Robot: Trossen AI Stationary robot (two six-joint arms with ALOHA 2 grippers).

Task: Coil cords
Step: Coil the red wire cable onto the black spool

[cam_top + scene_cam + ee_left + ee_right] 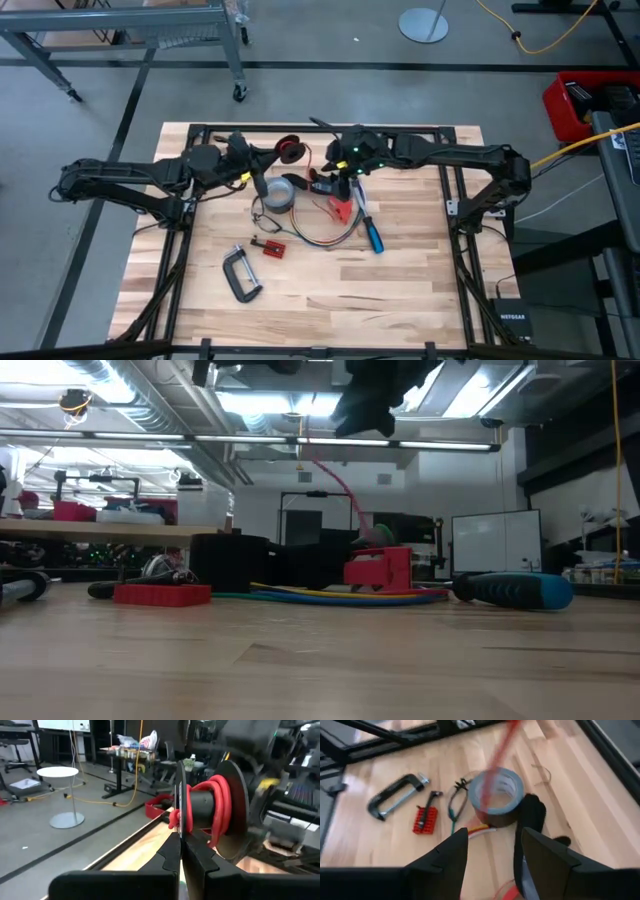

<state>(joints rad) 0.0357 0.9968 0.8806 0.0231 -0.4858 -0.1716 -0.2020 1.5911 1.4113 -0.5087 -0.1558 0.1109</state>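
Beside the tape roll (279, 192), left hand (181, 851) pinches a red-wire spool (212, 810); right hand (491, 851) spread; writing seemingly unreadable.

red cord (496, 755) motion-blurred, arms (365, 395) cropped by low view's top

A grey tape roll (279, 192) is sitting mid-table, a blue-handled screwdriver (370, 232) lying to its right. A metal clamp (240, 274) and a small red block (272, 247) are resting nearer the front edge.
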